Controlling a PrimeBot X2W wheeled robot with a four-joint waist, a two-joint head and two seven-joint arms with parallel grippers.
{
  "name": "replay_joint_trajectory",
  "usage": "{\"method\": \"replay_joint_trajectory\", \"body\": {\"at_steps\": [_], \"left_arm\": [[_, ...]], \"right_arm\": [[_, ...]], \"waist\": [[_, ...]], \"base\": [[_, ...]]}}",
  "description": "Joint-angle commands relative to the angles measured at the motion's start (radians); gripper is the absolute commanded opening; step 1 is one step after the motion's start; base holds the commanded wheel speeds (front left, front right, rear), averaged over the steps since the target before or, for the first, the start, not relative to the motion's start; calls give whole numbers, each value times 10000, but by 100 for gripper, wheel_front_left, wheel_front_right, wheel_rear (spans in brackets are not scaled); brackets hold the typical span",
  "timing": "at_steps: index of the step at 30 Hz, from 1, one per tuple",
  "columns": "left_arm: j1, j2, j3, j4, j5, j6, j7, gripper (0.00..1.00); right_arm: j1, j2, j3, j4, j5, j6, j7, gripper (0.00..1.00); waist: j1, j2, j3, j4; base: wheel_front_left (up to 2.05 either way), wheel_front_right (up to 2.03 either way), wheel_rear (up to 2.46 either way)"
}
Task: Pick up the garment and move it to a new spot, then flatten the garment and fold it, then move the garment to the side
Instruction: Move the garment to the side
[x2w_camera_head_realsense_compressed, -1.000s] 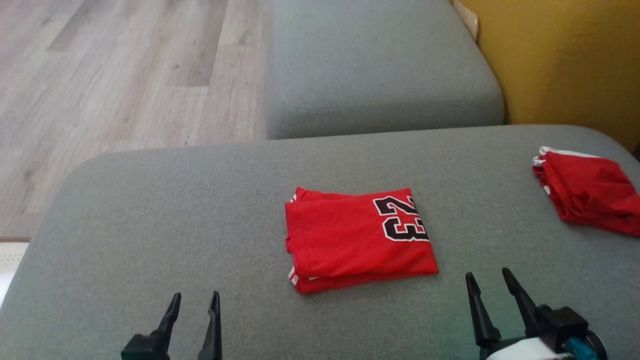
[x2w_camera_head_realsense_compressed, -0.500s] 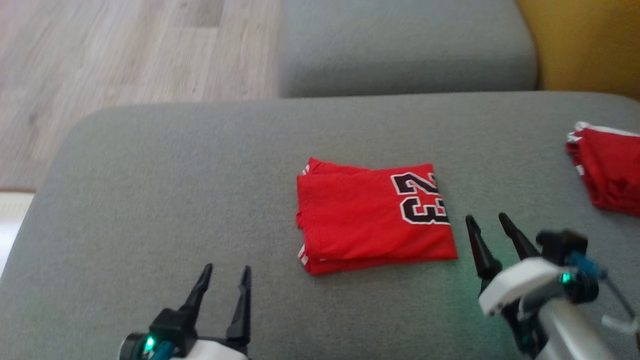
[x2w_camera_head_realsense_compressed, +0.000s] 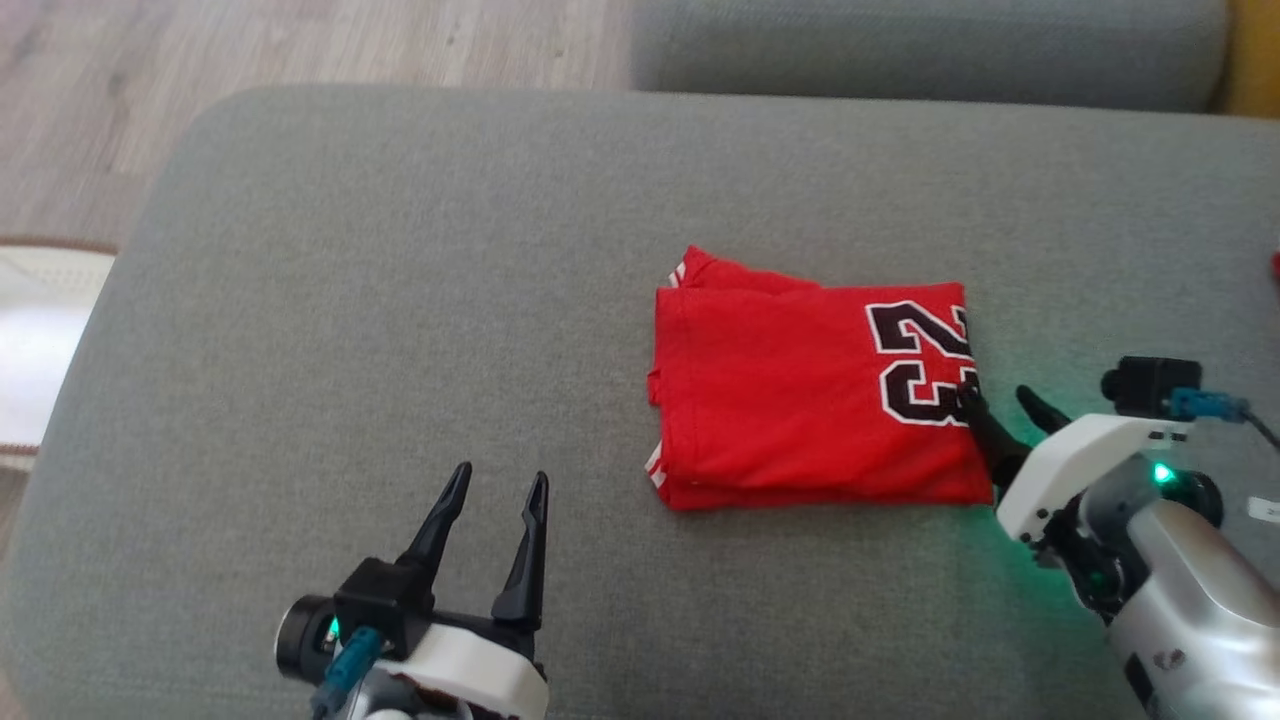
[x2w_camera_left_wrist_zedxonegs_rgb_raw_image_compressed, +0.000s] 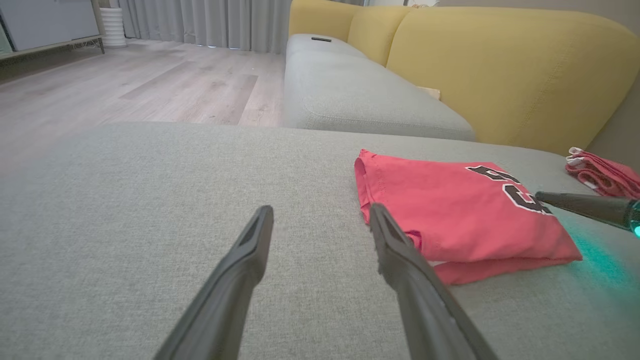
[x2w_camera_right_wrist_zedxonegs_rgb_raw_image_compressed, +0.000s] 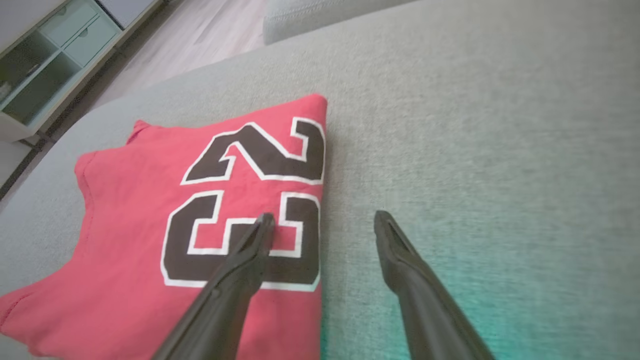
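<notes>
Your folded red garment (x2w_camera_head_realsense_compressed: 800, 400) lies right of centre in the head view on the grey cushion (x2w_camera_head_realsense_compressed: 400, 250), with its black number at the right edge. Your right pincer (x2w_camera_head_realsense_compressed: 995, 395) is spread wide across that edge, one finger over the digits and the other over bare cushion. Your left pincer (x2w_camera_head_realsense_compressed: 502, 475) is wide open too at lower left, clear of the cloth.

The black long-fingered left claw (x2w_camera_head_realsense_compressed: 501, 473) points forward, fingers parted wide; the right claw (x2w_camera_head_realsense_compressed: 993, 392), likewise parted, angles forward and leftward.
</notes>
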Motion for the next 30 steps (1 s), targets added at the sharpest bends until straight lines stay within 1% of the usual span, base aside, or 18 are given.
{"method": "replay_joint_trajectory", "body": {"at_steps": [1, 2, 3, 4, 5, 6, 9, 12, 17, 18, 19, 25, 30], "left_arm": [[-424, -28, 235, -339, -36, 62, -124, 100], [-466, -28, 208, -339, -50, 72, -124, 100], [-508, -28, 181, -339, -63, 81, -124, 100], [-553, -28, 155, -337, -74, 91, -124, 100], [-601, -28, 131, -335, -84, 103, -124, 100], [-644, -28, 112, -336, -91, 111, -124, 100], [-724, -28, 122, -371, -77, 146, -124, 100], [-755, -28, 184, -428, -9, 140, -124, 100], [-819, -28, 294, -553, 116, 58, -124, 100], [-852, -28, 308, -611, 104, 51, -124, 100], [-852, -28, 308, -611, 104, 51, -124, 100], [-1197, -28, 270, -948, 48, 27, -124, 100], [-1630, -28, 509, -1061, 104, 200, -124, 100]], "right_arm": [[-382, -158, 389, -90, 162, 67, -122, 100], [-461, -131, 516, 25, 292, 67, -122, 100], [-547, -102, 652, 148, 394, 67, -121, 98], [-639, -90, 831, 269, 439, 67, -117, 73], [-720, -75, 1025, 372, 492, 67, -98, 9], [-790, -52, 1214, 430, 583, 67, -81, 0], [-1045, -129, 1696, 476, 789, 67, -293, 0], [-1392, -407, 2073, 570, 798, 67, -608, 0], [-2328, -1163, 2497, 864, 471, 67, -1017, 0], [-2561, -1311, 2538, 945, 377, 67, -1077, 0], [-2561, -1311, 2538, 945, 377, 67, -1077, 0], [-4077, -2000, 2595, 1333, -141, 67, -1236, 0], [-5296, -2225, 2344, 1669, -492, 67, -1293, 0]], "waist": [[0, 0, 190, 92], [0, 0, 242, 95], [0, 0, 290, 93], [0, 0, 333, 90], [0, 0, 372, 86], [0, 0, 412, 77], [0, 0, 524, -41], [0, 0, 653, -342], [0, 0, 981, -1209], [0, 0, 1070, -1416], [0, 0, 1070, -1416], [0, 0, 1635, -2651], [0, 0, 2108, -3423]], "base": [[0, 0, 0], [0, 0, 0], [0, 0, 0], [0, 0, 0], [0, 0, 0], [0, 0, 0], [0, 0, 0], [0, 0, 0], [0, 0, 0], [0, 0, 0], [0, 0, 0], [0, 0, 0], [0, 0, 0]]}}
